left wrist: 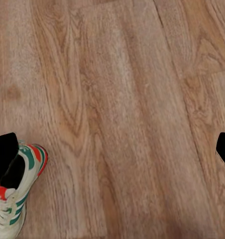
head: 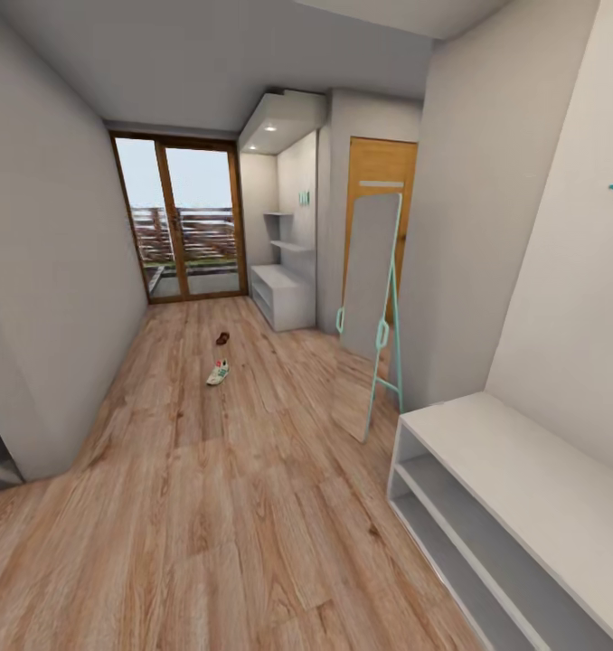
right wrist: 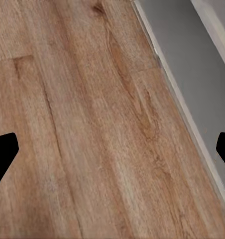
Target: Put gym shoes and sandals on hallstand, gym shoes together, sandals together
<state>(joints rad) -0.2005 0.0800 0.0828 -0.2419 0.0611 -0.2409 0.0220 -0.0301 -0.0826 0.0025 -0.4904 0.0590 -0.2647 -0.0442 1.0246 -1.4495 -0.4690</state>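
You are looking at a floor (head: 207, 506) showing warm brown wood grain in long planks. The shoe (left wrist: 15, 194) is showing white with green stripes and a red-and-green heel; another shoe (head: 218, 372) is showing white with green. A sandal (head: 222, 339) is showing dark reddish-brown. The near rack (head: 523, 470) is showing white, the mirror frame (head: 386, 362) teal, the door (head: 379, 194) orange-brown.

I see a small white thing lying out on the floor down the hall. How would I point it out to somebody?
Look toward the glass balcony door at the corridor's far end, then down the wood floor in front of it. Two small things lie mid-floor: the nearer one is a gym shoe, white with green and red, while the darker brown sandal lies just beyond it.
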